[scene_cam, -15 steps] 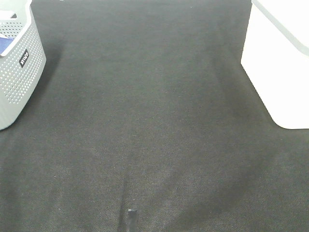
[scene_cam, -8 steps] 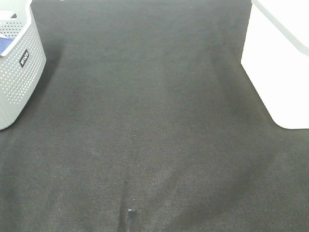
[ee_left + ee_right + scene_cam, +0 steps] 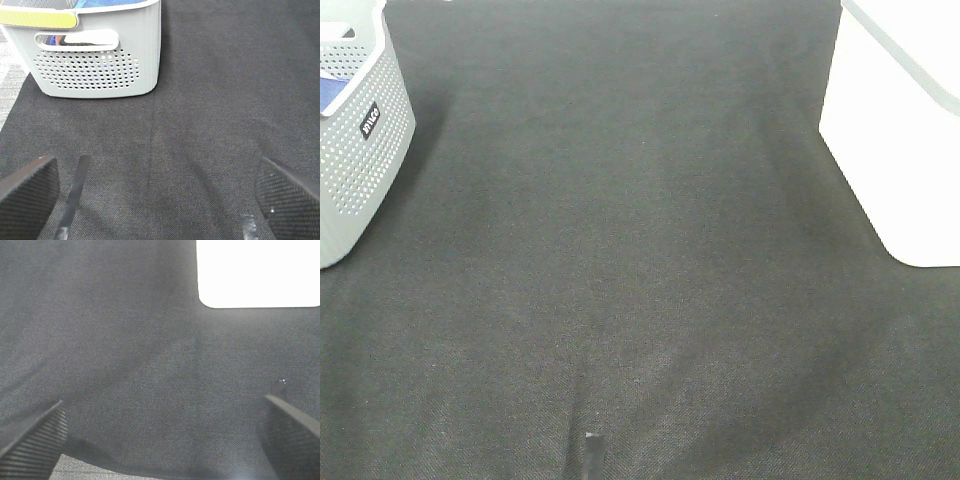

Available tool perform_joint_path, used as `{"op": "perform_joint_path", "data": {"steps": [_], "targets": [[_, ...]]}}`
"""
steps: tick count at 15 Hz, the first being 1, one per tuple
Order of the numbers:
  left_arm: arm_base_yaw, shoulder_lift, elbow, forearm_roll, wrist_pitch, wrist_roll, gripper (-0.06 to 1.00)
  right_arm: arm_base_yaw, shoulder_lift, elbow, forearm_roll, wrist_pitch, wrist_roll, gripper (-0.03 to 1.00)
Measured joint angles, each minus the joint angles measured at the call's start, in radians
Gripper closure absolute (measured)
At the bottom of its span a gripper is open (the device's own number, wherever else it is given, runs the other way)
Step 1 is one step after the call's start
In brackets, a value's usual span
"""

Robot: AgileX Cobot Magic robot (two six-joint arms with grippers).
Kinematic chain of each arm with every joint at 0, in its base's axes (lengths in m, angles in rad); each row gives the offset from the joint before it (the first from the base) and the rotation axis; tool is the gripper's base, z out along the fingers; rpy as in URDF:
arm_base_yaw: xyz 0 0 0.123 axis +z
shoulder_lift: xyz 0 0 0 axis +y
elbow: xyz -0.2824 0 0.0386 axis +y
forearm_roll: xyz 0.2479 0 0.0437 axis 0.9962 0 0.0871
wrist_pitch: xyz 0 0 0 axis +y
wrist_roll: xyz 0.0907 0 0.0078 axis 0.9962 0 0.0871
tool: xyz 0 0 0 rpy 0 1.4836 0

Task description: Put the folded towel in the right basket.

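A grey perforated basket (image 3: pixel 355 150) stands at the far left on the dark cloth; blue fabric (image 3: pixel 332 92) shows inside it. In the left wrist view the same basket (image 3: pixel 95 65) has a yellow-green rim, with blue cloth (image 3: pixel 115 4) at its top. A white basket (image 3: pixel 905 120) stands at the right edge, and it also shows in the right wrist view (image 3: pixel 257 272). My left gripper (image 3: pixel 160 200) is open and empty over the cloth, short of the grey basket. My right gripper (image 3: pixel 165 440) is open and empty, short of the white basket. Neither gripper shows in the exterior view.
A dark cloth (image 3: pixel 640 250) covers the table between the two baskets. A small dark strip (image 3: pixel 591 455) lies at the front edge near the middle. Strips of tape (image 3: pixel 72 195) lie on the cloth by the left gripper.
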Motion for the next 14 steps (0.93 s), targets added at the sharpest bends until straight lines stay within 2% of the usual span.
{"op": "perform_joint_path", "data": {"steps": [14], "targets": [[0.000,0.000,0.000,0.000,0.000,0.000,-0.04,0.000,0.000,0.003,0.008,0.003,-0.047,0.01]]}}
